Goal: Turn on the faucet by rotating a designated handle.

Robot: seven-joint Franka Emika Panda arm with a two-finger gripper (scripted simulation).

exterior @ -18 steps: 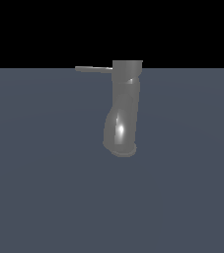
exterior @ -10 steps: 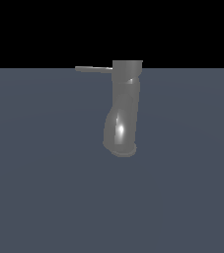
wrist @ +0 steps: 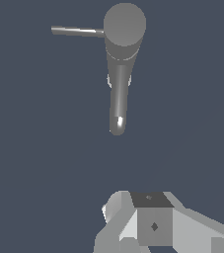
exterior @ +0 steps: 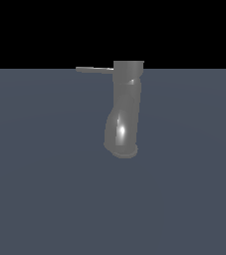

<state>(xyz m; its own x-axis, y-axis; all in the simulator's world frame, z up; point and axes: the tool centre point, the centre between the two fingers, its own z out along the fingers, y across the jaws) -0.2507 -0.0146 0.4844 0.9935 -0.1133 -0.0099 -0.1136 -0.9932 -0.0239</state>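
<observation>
Projecting from the faucet's (exterior: pixel 123 114) collar toward the exterior view's left, the handle (exterior: pixel 94 69) sits untouched; hand (wrist: pixel 153 225) well apart, its state indeterminate.

1 faucet (exterior: pixel 126 109), 1 handle (exterior: pixel 94 69)

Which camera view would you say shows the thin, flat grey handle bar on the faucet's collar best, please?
The wrist view: the thin, flat grey handle bar lies against the plain floor, its whole length clear from the faucet's round collar. In the exterior view the handle sits right on the dark horizon line, edge-on and faint.
</observation>
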